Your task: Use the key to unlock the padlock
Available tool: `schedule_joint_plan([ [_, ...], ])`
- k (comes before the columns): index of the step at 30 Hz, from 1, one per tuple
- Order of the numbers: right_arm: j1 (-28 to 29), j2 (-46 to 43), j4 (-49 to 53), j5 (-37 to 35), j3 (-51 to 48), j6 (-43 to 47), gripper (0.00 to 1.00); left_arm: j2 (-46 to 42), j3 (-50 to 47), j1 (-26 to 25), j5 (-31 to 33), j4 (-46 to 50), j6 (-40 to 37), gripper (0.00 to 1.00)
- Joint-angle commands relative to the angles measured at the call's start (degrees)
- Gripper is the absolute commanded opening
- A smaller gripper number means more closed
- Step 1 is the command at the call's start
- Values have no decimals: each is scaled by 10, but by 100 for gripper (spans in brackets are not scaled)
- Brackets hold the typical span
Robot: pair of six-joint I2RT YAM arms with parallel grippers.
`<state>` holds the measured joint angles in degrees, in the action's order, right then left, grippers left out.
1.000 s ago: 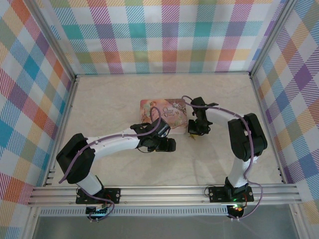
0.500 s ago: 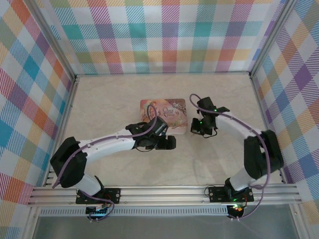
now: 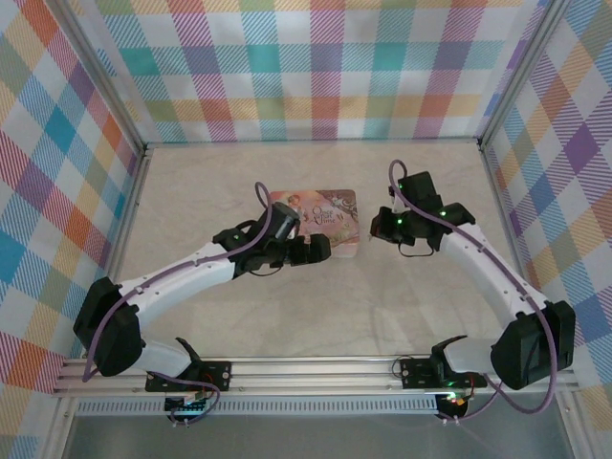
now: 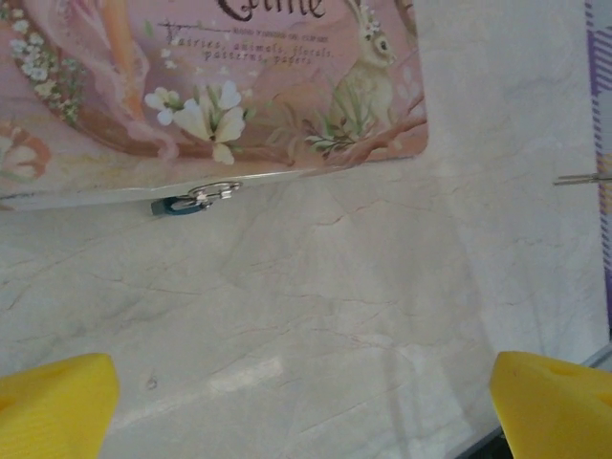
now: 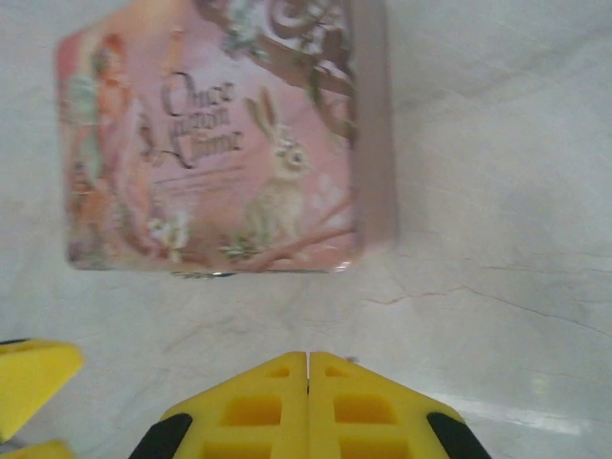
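Observation:
The pink picture tin [image 3: 320, 215] lies mid-table. The padlock [image 4: 185, 202], tiny, bluish, with a thin metal shackle, hangs at the tin's [image 4: 239, 86] near edge. My left gripper [image 3: 316, 251] is just in front of that edge, open. Its yellow fingertips [image 4: 53, 406] stand far apart over bare table, nothing between them. My right gripper [image 3: 379, 227] is beside the tin's right end with its yellow jaws pressed together [image 5: 308, 359]. A tiny grey speck [image 5: 350, 360] shows at their tips. I cannot tell whether it is the key.
Plaid walls with metal frame posts [image 3: 483, 143] enclose the marble-look table [image 3: 210, 191]. Purple cables [image 3: 263, 196] loop above both wrists. Both arm bases sit on the aluminium rail [image 3: 316, 368] at the near edge. Both left fingertips show at the right wrist view's lower left.
The left arm has stretched forward towards the tin and its jaws have opened wider. The right arm has swung outwards, its gripper moving slightly farther back, still shut.

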<state>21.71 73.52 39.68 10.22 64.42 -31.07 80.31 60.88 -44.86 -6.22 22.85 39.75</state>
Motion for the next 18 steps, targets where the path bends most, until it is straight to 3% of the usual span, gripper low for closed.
schedule_joint_plan([
  [1,-2,-19,16,60,35,-4,0,3,30,11,-35,-42,-14,100],
  [5,-1,-23,25,96,61,4,0,8,47,32,-57,-58,-24,97],
  [7,0,-23,32,111,74,10,0,15,56,43,-89,-65,-36,80],
  [18,4,2,39,245,147,28,0,2,78,67,-190,-168,-89,78],
])
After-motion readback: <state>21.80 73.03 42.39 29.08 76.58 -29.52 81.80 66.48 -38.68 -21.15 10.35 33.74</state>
